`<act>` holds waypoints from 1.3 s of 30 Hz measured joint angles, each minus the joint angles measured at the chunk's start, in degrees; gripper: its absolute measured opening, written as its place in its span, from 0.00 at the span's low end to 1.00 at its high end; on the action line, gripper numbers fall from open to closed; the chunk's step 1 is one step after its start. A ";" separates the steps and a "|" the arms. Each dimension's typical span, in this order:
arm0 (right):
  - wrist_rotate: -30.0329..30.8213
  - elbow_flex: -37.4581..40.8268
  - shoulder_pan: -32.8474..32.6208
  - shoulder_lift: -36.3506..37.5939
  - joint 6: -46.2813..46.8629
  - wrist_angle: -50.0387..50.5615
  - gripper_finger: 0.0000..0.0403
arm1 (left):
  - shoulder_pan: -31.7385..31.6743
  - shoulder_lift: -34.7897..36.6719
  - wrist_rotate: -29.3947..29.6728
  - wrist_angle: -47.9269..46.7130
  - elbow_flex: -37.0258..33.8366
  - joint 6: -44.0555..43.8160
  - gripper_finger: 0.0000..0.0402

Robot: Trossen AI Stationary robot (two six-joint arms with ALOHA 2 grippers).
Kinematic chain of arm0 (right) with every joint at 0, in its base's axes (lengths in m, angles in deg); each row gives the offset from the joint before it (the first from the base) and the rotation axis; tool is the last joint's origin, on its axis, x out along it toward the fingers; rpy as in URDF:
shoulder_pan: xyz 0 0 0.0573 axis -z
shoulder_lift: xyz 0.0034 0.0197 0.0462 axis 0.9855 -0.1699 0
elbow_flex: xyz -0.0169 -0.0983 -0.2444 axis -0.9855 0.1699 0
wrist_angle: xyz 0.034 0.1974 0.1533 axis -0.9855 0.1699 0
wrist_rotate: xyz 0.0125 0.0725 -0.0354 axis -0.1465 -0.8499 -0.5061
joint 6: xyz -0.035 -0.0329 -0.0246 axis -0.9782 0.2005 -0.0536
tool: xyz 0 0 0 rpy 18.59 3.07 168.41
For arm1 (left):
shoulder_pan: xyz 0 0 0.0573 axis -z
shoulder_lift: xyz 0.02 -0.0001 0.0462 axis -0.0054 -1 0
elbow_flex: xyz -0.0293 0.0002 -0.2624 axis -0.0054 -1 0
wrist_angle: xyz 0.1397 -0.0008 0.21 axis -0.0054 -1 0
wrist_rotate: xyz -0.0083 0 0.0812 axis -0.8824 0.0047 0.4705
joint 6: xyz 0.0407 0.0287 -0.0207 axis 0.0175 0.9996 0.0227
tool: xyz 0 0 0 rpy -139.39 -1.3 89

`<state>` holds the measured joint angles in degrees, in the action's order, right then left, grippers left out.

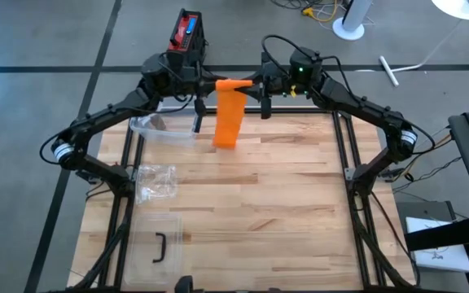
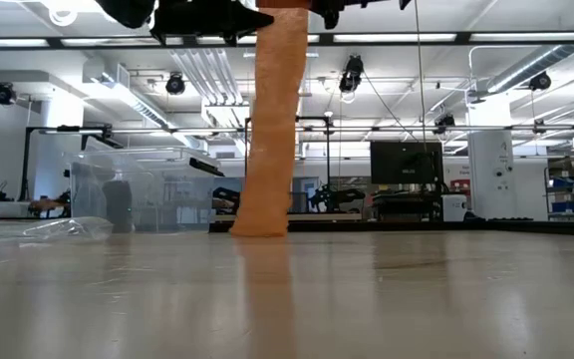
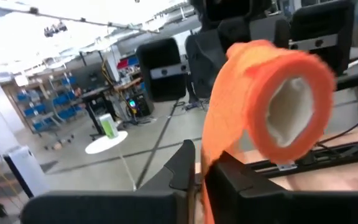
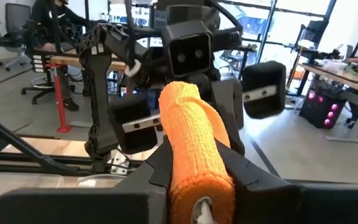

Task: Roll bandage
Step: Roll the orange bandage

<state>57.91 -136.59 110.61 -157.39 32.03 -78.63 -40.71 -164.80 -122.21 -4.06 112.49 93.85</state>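
Observation:
An orange bandage is partly wound into a roll [image 1: 233, 84] on a white core [image 3: 291, 121], held high over the table's far edge. Its loose strip [image 2: 270, 130] hangs straight down, and the lower end [image 2: 259, 227] rests on the wooden table [image 1: 283, 187]. My left gripper [image 1: 210, 84] comes level from the left and is shut at the roll's left end. My right gripper [image 1: 255, 84] comes level from the right and is shut on the roll. My left gripper pinches the strip [image 3: 207, 163] between its two fingers just where it leaves the roll. The fingers come in level from the table's left. The roll's open end faces this gripper, and the strip drops below the fingers. My right gripper pinches the roll's sides [image 4: 188, 155] between its two fingers [image 4: 241, 168]. The fingers come in level from the table's right and lie along the roll. The roll is level and lifted clear of the table.
A clear plastic box [image 1: 157, 126] stands at the far left of the table, with a crumpled clear bag [image 1: 155, 181] nearer. A clear lid with a black handle [image 1: 159, 246] lies at the near left. A red and black device [image 1: 187, 32] sits beyond the far edge.

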 joint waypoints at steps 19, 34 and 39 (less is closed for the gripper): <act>-0.21 -0.01 0.00 -0.02 -0.09 2.34 0.13 | 0.61 2.36 -0.13 0.11 0.02 15.71 0.31; -2.67 -0.07 0.02 -0.13 -4.43 5.95 0.13 | 0.63 2.69 -5.03 -3.70 2.03 23.25 0.14; -2.78 -0.07 0.02 -0.13 -3.67 5.78 0.16 | 0.63 2.80 -4.36 -4.28 2.03 22.13 0.03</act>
<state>55.12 -136.66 110.63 -157.52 28.36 -72.85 -40.08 -161.99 -126.58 -8.34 114.52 115.98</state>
